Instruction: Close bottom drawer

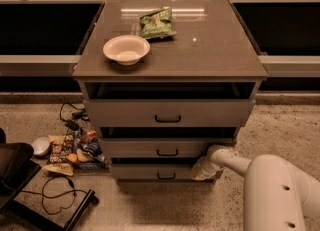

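The cabinet [170,60] has three grey-beige drawers, each with a small black bar handle. The bottom drawer [160,173], the shortest and narrowest front, stands slightly pulled out near the floor. The mid-sized drawer [165,148] and the tall top drawer [168,113] above it stick out further. My white arm [280,185] reaches in from the lower right. My gripper [202,169] sits at the right end of the bottom drawer's front, up against it.
A white bowl [126,50] and a green chip bag [156,23] lie on the cabinet top. Snack packets and a cable [70,150] litter the floor left of the cabinet. A black object [15,170] stands at lower left. A ledge [35,65] runs behind.
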Controlling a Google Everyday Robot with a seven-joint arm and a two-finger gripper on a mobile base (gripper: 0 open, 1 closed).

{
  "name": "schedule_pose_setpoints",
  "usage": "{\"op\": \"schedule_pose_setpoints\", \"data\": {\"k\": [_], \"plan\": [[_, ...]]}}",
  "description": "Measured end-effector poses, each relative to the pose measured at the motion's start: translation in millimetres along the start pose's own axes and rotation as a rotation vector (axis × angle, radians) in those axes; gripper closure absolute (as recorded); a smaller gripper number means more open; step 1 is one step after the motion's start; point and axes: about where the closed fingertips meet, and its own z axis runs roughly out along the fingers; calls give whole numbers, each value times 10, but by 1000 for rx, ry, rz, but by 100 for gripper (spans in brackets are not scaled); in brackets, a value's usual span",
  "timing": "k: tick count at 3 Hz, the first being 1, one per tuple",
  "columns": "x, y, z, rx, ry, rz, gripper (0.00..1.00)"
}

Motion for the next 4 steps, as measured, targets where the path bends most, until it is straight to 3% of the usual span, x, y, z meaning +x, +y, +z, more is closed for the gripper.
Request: {"op": "schedule_pose_setpoints", "data": {"k": [3,4], "plan": [[-17,63,69,-13,-3,-1,11],[5,137,70,-16,-4,-1,0]]}}
